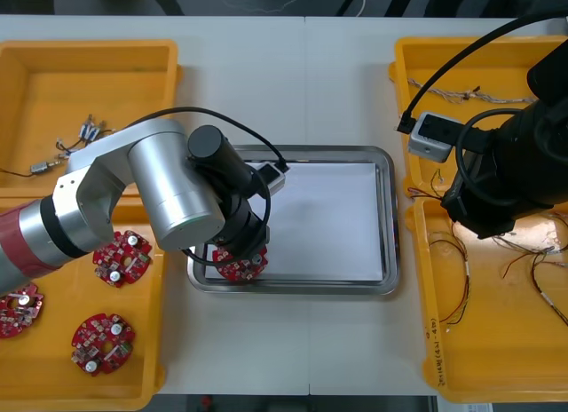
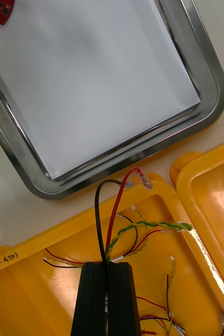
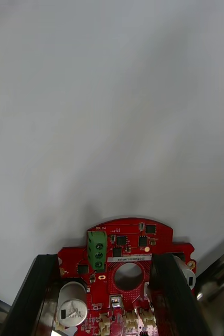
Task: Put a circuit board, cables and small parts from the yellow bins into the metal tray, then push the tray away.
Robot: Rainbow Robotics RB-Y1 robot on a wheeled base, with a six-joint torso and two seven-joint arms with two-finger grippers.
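At 10 o'clock on the table, the far left bin (image 1: 106, 83) holds a few small metal parts (image 1: 87, 128). At 8 o'clock, the near left bin (image 1: 146, 381) holds three spare boards (image 1: 102, 343).

The left gripper (image 3: 104, 258) is over the tray's 7 o'clock corner. Its fingers (image 3: 35, 294) are open at opposite edges of a round red board (image 3: 123, 247), which is low down at the white liner (image 1: 328, 217). I cannot tell whether it touches the liner. The board looks stiff and light, but its top is likely fragile: a green terminal block, a white can and small connectors stand up from it. The bare rim seems the right place to grip it. It wanted setting down flat, not dropping.

The tray (image 1: 391, 208) lies at the table's centre.

At 4 o'clock, the right gripper (image 2: 109, 266) is above the near right bin (image 1: 497, 341). Its fingers are pressed together on a pinch of cables (image 2: 117, 210): one black, one red and one twisted green and yellow rise from between them. These should be limp and very light, and likely to snag on the loose ones lying in the bin. Pinched at one end, they will dangle and could drag neighbours along.
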